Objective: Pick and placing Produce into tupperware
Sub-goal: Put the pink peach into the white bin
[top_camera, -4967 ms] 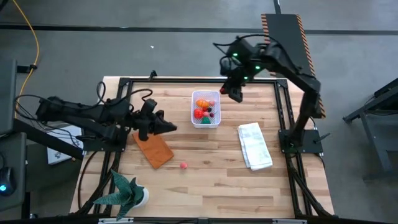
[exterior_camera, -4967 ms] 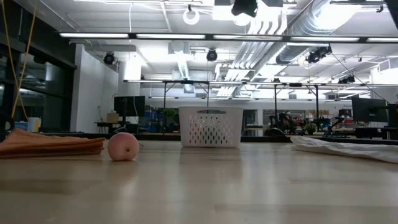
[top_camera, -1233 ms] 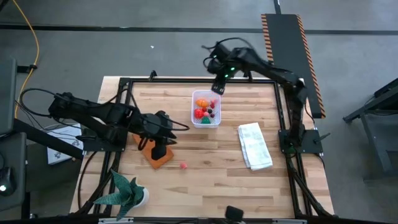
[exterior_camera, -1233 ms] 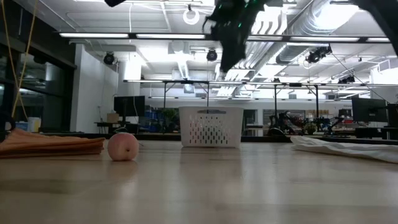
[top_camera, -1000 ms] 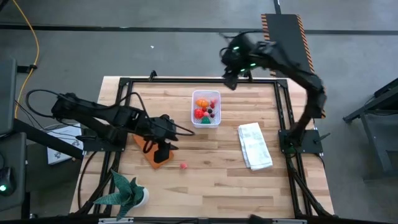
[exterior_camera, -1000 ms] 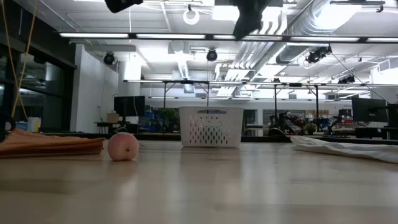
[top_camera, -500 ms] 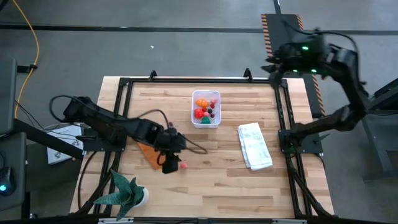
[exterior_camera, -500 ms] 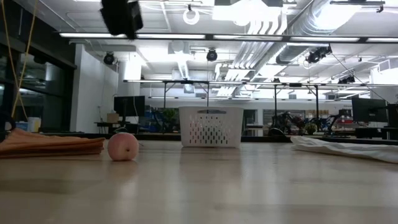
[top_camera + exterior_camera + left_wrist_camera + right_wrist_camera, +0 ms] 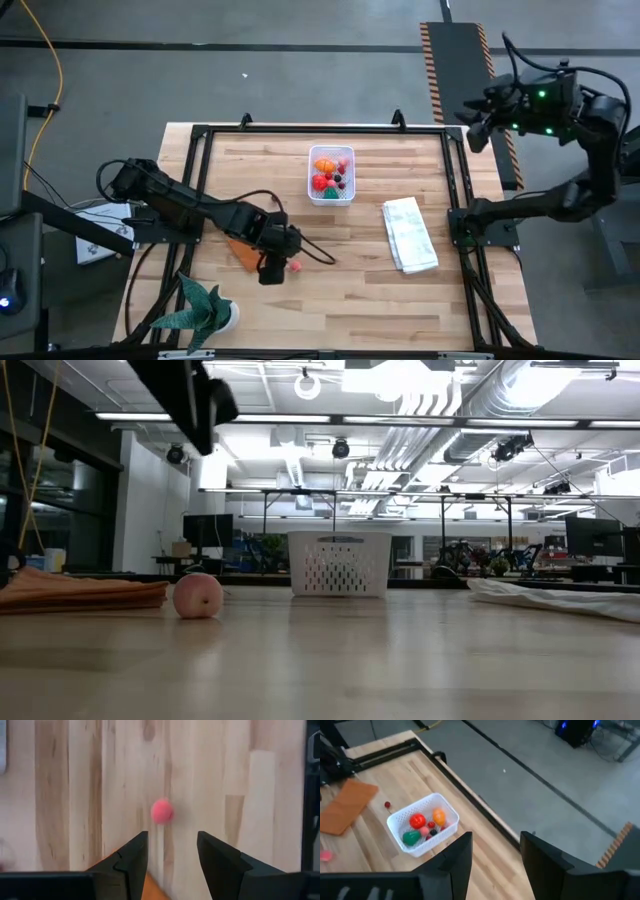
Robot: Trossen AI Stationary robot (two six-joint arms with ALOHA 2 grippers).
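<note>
The tupperware (image 9: 331, 190), a small white tub, stands at the table's far middle. It holds produce: a red ball (image 9: 417, 820), an orange piece (image 9: 439, 816), a green piece (image 9: 411, 837) and small berries. A pink ball (image 9: 295, 266) lies alone on the wood nearer the front. My left gripper (image 9: 170, 847) hovers open just left of this ball (image 9: 162, 811), which lies ahead of the fingertips, not between them. My right gripper (image 9: 495, 850) hangs open and empty in the air beyond the table's far right corner (image 9: 476, 125).
An orange-brown flat rectangle (image 9: 240, 250) lies under the left arm. A folded white cloth (image 9: 410, 233) lies right of the middle. A green spiky plant (image 9: 200, 308) stands at the near left corner. A tiny red piece (image 9: 387, 805) lies on the wood beside the tub.
My left gripper has travelled toward the table's right and near edges, across the orange-brown rectangle to the pink ball, and come lower. My right gripper has swung away from the tub to the right, past the table's far right corner. The ball and tub have stayed put.
</note>
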